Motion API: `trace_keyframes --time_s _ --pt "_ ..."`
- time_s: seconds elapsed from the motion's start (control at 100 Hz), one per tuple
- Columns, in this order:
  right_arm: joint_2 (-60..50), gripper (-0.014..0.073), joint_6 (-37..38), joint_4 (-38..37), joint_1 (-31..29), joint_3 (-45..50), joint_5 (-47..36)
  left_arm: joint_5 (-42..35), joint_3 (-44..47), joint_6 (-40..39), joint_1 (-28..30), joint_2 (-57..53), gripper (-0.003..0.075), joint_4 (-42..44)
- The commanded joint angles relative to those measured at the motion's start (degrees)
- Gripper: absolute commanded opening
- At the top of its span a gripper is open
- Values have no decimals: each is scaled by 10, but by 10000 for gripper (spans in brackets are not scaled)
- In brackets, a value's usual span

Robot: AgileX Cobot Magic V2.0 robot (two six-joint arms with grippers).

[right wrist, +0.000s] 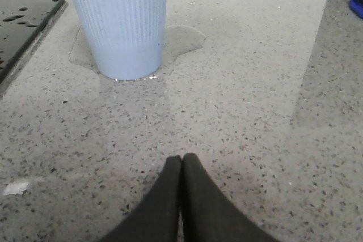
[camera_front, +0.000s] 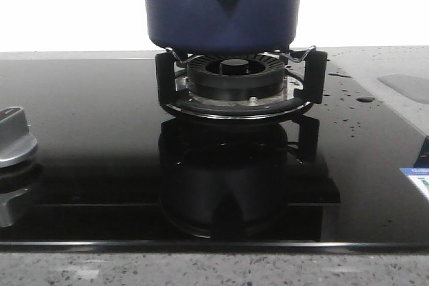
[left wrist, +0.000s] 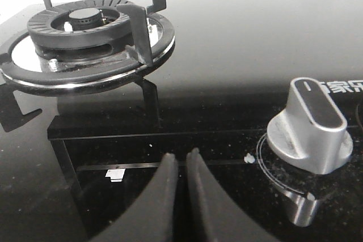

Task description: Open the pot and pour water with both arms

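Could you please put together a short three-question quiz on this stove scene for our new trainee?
1. True or false: the pot sits on the burner.
2. What stands in the water on the stone counter: A a ribbed pale-blue cup, B a kettle, C a bowl?
3. Fill in: both the left end effector and the right end effector are ____.

Key: 1 true; 2 A; 3 shut.

A: Pot [camera_front: 201, 5] dark navy blue, matte. Burner ring [camera_front: 234, 75] black, ridged; silver plate [left wrist: 164, 41] under it.

B: Hob glass [camera_front: 87, 132] glossy black. Knob [left wrist: 309, 126] silver, dark top.

A: Cup [right wrist: 122, 21] pale blue, fine vertical ribs. Counter [right wrist: 244, 111] grey, dark speckles.

B: Water [right wrist: 184, 41] clear, darker grey shiny patch by the cup. Fingers [right wrist: 195, 208] black on both grippers.
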Motion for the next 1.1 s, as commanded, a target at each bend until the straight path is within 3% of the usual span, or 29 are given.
trace_keyframes --time_s 0.0,0.72,0.91,0.98,1.09 --pt "-11 -66 -4 -3 -3 16 -10 -28 26 -6 2 -17 -20 -3" --pt "-11 -66 -4 -3 -3 16 -10 -29 26 -6 2 -17 -20 -3" --pt "-11 -66 -4 -3 -3 16 -47 -83 26 -6 2 -17 -20 -3" --pt "-11 -66 -3 3 -3 16 -116 -124 26 -6 2 -17 -20 -47" --pt "-11 -66 -1 28 -3 16 -218 -183 26 -6 2 -17 -20 -248"
